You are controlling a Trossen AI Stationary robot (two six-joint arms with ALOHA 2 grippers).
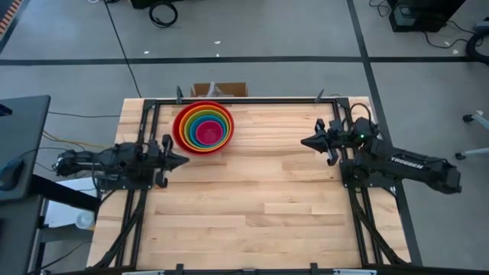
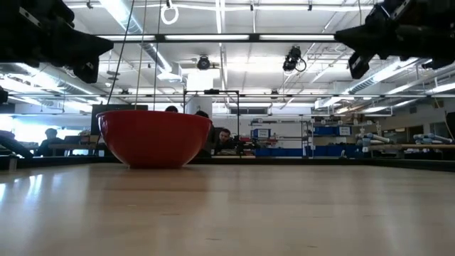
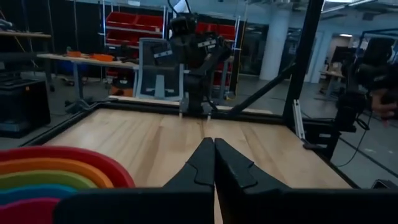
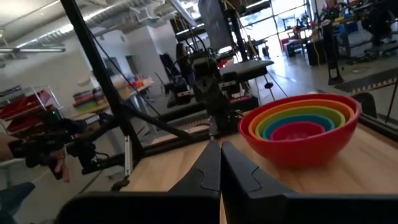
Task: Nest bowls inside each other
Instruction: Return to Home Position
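Observation:
The bowls [image 1: 203, 127] stand nested on the table at its far left: red outermost, then orange, lime green, blue, with magenta pink innermost. They also show in the right wrist view [image 4: 300, 129], in the left wrist view [image 3: 56, 177] and, as the red bowl alone, in the low view [image 2: 154, 138]. My left gripper [image 1: 183, 160] is shut and empty at the table's left edge, just near of the bowls, pointing level toward the right. My right gripper [image 1: 306, 142] is shut and empty at the right edge, pointing level toward the bowls.
A black frame rail [image 1: 244, 100] runs along the table's far edge and down both sides. The wooden tabletop [image 1: 260, 206] lies bare between the arms and toward the near edge. People and shelving show in the room beyond the table.

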